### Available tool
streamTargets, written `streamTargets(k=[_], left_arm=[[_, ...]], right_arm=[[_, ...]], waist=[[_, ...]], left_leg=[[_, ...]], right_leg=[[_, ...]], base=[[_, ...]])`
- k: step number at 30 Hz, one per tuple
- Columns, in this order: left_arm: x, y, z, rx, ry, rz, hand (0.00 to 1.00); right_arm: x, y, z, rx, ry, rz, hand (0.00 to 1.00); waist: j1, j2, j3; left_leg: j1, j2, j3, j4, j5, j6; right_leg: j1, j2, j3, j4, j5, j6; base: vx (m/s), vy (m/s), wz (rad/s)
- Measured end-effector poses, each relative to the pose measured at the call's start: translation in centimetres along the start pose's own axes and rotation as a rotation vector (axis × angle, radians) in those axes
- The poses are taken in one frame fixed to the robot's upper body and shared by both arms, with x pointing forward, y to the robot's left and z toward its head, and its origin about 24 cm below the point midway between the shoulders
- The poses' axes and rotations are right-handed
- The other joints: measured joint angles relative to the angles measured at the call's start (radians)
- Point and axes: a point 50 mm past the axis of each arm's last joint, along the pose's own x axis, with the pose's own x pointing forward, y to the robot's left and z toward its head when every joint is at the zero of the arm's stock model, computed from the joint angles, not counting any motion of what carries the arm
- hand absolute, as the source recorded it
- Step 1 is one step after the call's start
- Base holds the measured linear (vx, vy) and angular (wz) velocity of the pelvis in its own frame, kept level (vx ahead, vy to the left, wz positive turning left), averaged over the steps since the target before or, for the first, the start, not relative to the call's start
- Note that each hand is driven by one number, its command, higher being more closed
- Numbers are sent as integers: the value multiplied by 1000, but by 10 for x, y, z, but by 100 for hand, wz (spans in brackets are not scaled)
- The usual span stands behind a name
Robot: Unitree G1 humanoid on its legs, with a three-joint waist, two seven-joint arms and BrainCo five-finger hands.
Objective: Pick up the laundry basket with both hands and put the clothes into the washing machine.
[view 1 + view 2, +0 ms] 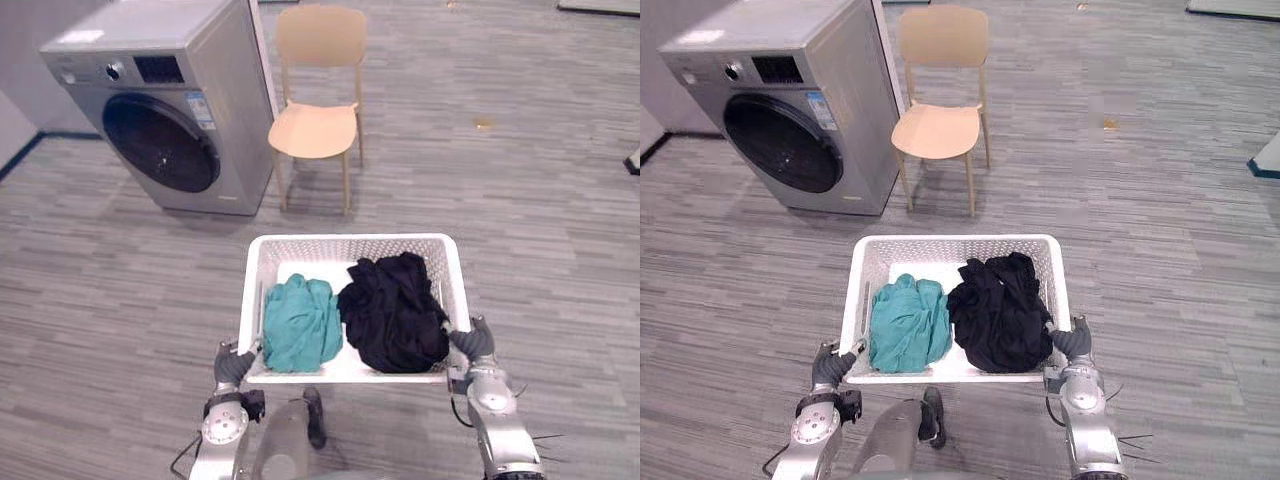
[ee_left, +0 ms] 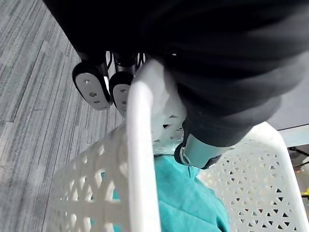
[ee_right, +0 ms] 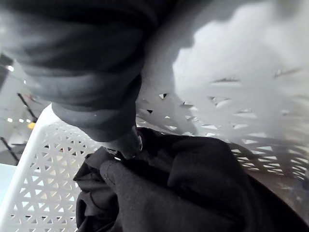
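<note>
Left hand and right hand clamped on side rims of laundry basket, teal cloth and black cloth inside. Washing machine well ahead-left, door looks shut. Risk: rim grip slipping, basket tipping, clothes spilling onto floor.

Matt perforated plastic basket, soft teal cloth

A pale tan chair stands upright on the grey plank floor, well ahead of the fingers. Farther ahead and off to their right, a small yellowish mark, perhaps a stain, lies on the floor.
</note>
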Motion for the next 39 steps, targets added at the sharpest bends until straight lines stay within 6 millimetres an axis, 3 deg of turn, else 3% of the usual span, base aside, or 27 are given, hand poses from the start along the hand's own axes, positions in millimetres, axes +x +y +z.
streamTargets(k=[1,3,4,6,7,8,9,10,11,12,13,14,15,16,18,19,21,23,24,26,28,30,31,32,34,37,39], left_arm=[[-2,3,-3,20,4,7,100],[-2,6,6,26,-38,7,100],[-2,6,11,26,-65,5,100],[-1,3,20,31,-102,-12,100],[1,2,24,32,-117,-17,100],[1,0,22,33,-109,-22,100],[0,-1,18,36,-92,-26,100],[0,-8,10,7,-49,-29,100],[-1,-12,9,-10,-36,-32,100],[-2,-14,8,-18,-32,-34,100],[-4,-16,7,-15,-27,-33,100],[-6,-13,5,-16,-25,-31,100],[-7,-12,4,-21,-22,-28,100],[-7,-11,3,-20,-19,-26,100],[-7,-9,5,-12,-27,-24,100],[-7,-7,6,-14,-37,-20,100],[-7,-8,8,-28,-47,-21,100],[-8,-11,8,-35,-46,-25,100],[-8,-11,7,-36,-43,-28,100],[-6,-5,5,-7,-38,-17,100],[-4,-6,9,4,-54,-31,100],[-6,-7,6,7,-42,-35,100],[-6,-7,5,13,-41,-37,100],[-5,-3,4,30,-37,-34,100],[-5,-1,2,37,-27,-25,100],[-4,2,5,48,-41,-21,100],[-4,2,6,47,-47,-22,100]], right_arm=[[-4,4,-4,6,14,11,100],[-7,3,1,10,-9,4,100],[-8,1,5,12,-30,-3,100],[-10,-6,12,24,-64,-31,100],[-11,-9,13,26,-71,-37,100],[-11,-9,11,22,-64,-40,100],[-11,-10,9,19,-55,-41,100],[-10,-12,10,5,-56,-44,100],[-12,-14,7,-5,-50,-49,100],[-12,-17,5,-16,-45,-54,100],[-16,-19,-1,-19,-25,-52,100],[-19,-19,-2,-9,-19,-51,100],[-18,-18,0,-6,-30,-51,100],[-16,-18,3,9,-38,-56,100],[-17,-16,4,19,-38,-52,100],[-18,-15,8,30,-53,-53,100],[-17,-18,12,29,-73,-61,100],[-14,-20,14,11,-83,-60,100],[-12,-21,15,1,-87,-60,100],[-9,-13,8,20,-45,-48,100],[-12,-13,2,26,-24,-51,100],[-13,-14,1,33,-15,-59,100],[-13,-14,-1,23,-12,-57,100],[-13,-11,-3,23,-1,-50,100],[-14,-5,-6,20,15,-33,100],[-14,-3,-2,23,-1,-34,100],[-14,-4,-1,20,-10,-39,100]], waist=[[-10,15,3],[-31,27,5],[-39,28,4],[-44,32,-2],[-46,17,-16],[-52,11,-23],[-61,11,-34],[-53,53,-50],[-60,56,-47],[-70,60,-40],[-70,84,-35],[-61,98,-31],[-46,127,-30],[-23,150,-29],[-4,116,-25],[10,92,-19],[18,80,-15],[19,79,-15],[22,91,-19],[15,42,-34],[17,29,-37],[13,24,-34],[12,14,-27],[-3,4,-24],[-24,12,-18],[-36,18,-18],[-37,4,-28]], left_leg=[[133,-2,-3,-70,-33,1],[251,3,-27,-146,-61,6],[290,9,-40,-166,-76,1],[346,19,-58,-211,-99,-25],[394,18,-71,-253,-110,-45],[464,18,-95,-294,-116,-73],[487,29,-120,-300,-114,-81],[501,76,-161,-272,-90,-125],[482,80,-198,-174,-26,-174],[469,81,-207,-103,10,-175],[402,114,-200,134,115,-180],[282,189,-187,412,241,-155],[223,239,-181,536,231,-151],[84,297,-171,705,194,-144],[1,292,-120,667,137,-107],[-49,288,-60,551,91,-97],[-108,258,-28,321,76,-93],[-122,188,-58,39,117,-137],[-103,141,-95,-153,278,-136],[-84,97,-85,-134,276,-90],[-98,85,-76,-50,190,-68],[-60,64,-58,-37,128,-56],[-7,41,-44,-63,104,-46],[44,16,-38,-88,91,-37],[147,10,-19,-136,80,-23],[224,13,-16,-196,74,-27],[236,14,-15,-201,47,-47]], right_leg=[[-74,19,-12,78,-43,-73],[-184,52,-59,34,-86,-124],[-244,66,-87,-35,-97,-121],[-325,92,-132,-324,-68,-108],[-344,116,-140,-566,7,-107],[-336,144,-125,-689,160,-132],[-316,160,-109,-700,256,-157],[-297,182,-116,-649,216,-197],[-297,153,-139,-546,141,-193],[-294,136,-159,-485,115,-198],[-243,148,-213,-456,61,-204],[-131,182,-206,-545,-17,-215],[-100,217,-202,-565,-27,-219],[-17,254,-197,-622,-36,-233],[71,237,-188,-701,-36,-233],[137,217,-186,-767,-35,-230],[211,198,-183,-829,-34,-228],[263,173,-178,-857,-50,-198],[299,166,-146,-860,-87,-134],[326,114,-119,-874,-93,-101],[326,88,-82,-838,-56,-70],[249,54,-58,-635,-41,-47],[149,9,-33,-392,6,3],[48,-30,-13,-168,25,5],[-66,-34,-30,-20,-13,-41],[-151,-12,-82,-99,-50,-64],[-181,12,-110,-296,-47,-85]], base=[[625,64,-2],[660,26,20],[712,-26,44],[602,-61,43],[690,-114,49],[739,-126,53],[792,-135,36],[762,-122,41],[736,-131,41],[678,-171,73],[639,-206,55],[643,-180,28],[769,-123,-27],[636,-53,-36],[648,-46,-14],[565,-23,0],[514,79,-1],[494,191,-14],[493,254,-26],[544,275,-8],[536,289,1],[397,239,-13],[393,230,-7],[382,196,7],[390,131,3],[286,18,4],[192,-83,13]])
